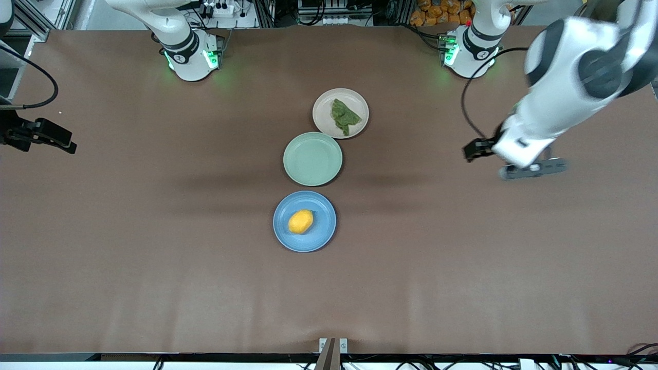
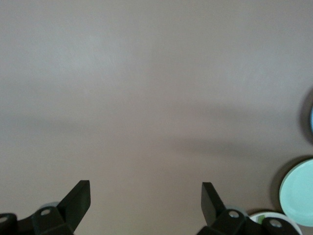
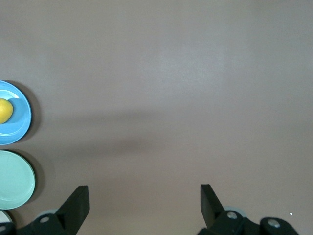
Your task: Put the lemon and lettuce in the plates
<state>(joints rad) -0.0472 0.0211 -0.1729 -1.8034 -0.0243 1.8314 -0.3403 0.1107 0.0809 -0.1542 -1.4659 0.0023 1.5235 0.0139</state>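
**Two items plated, both arms drawn aside**

Two task items are seen already resting in plates on the brown counter (image 1: 154, 267). The lemon (image 1: 300, 221) lies inside the blue plate (image 1: 321, 234), the plate nearest the front camera. The lettuce (image 1: 344, 116) lies inside the beige-pink plate (image 1: 325, 105), the plate farthest from that camera. Between them, an empty pale green plate (image 1: 312, 159) is set, its rim touching or just beside the beige-pink one.

The left gripper (image 2: 145, 203) is held over bare counter toward the left arm's end, its jaws spread wide and holding nothing. The right gripper (image 3: 144, 205) is held over bare counter toward the right arm's end, its jaws likewise wide and empty.

The task is judged complete or nearly so. Were regrasping needed, the lemon would likely be firm, light and prone to rolling, best taken across its narrow middle. The lettuce would likely be limp and very light, best pinched at a raised fold.
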